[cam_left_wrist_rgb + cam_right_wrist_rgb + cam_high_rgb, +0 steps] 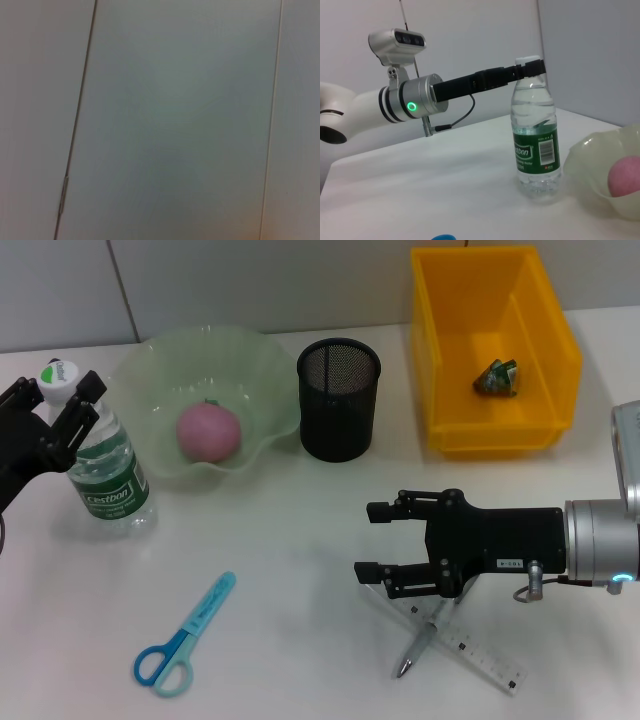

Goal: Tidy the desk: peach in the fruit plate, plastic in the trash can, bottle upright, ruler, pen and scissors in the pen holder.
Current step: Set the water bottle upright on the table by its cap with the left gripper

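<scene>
- While the left gripper (62, 400) sits at the far left of the desk (300, 640), its fingers are spread either side of the bottle (105, 475) cap; the right wrist view shows them level with the cap, but contact can't be made out.
- Bottle is upright, just left of the fruit plate (250, 365).
- Peach (208, 432) lies in the fruit plate.
- Pen holder (339, 400) stands just right of the plate, touching or nearly touching its rim.
- Crumpled plastic (497, 378) lies inside the yellow bin (440, 360) at the far right.
- Right gripper (372, 540) reaches in from the right at mid-desk, fingers released and holding nothing, hovering above the far-left end of the ruler (480, 655).
- Pen (418, 645) lies crossed with the ruler, near right, tip pointing toward the near edge.
- Scissors (185, 638) lie flat at near left, well apart from both grippers.
- Left wrist view shows only a blank wall panel.
</scene>
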### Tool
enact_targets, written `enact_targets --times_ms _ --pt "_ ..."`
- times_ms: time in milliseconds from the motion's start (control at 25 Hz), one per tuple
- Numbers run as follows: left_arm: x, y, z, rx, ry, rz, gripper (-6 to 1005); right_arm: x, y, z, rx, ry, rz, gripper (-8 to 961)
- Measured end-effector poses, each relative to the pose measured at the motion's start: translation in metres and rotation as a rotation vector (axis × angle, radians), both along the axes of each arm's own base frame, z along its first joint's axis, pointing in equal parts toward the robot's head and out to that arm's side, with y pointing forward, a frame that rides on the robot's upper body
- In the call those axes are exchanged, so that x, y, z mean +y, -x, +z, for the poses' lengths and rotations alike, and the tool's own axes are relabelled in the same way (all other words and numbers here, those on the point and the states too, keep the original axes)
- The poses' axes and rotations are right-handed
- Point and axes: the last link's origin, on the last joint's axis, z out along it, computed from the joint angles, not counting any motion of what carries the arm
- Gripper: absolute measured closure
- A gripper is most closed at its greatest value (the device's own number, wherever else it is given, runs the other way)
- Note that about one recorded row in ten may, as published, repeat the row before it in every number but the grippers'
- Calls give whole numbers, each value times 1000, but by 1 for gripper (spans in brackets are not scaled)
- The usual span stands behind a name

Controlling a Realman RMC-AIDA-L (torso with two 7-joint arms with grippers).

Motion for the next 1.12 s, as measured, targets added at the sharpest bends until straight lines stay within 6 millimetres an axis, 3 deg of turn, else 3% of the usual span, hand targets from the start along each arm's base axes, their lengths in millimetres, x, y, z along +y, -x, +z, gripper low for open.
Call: enact_targets --times_ms 1120 --pt "3 2 -5 14 7 24 554 3 4 0 1 -2 13 182"
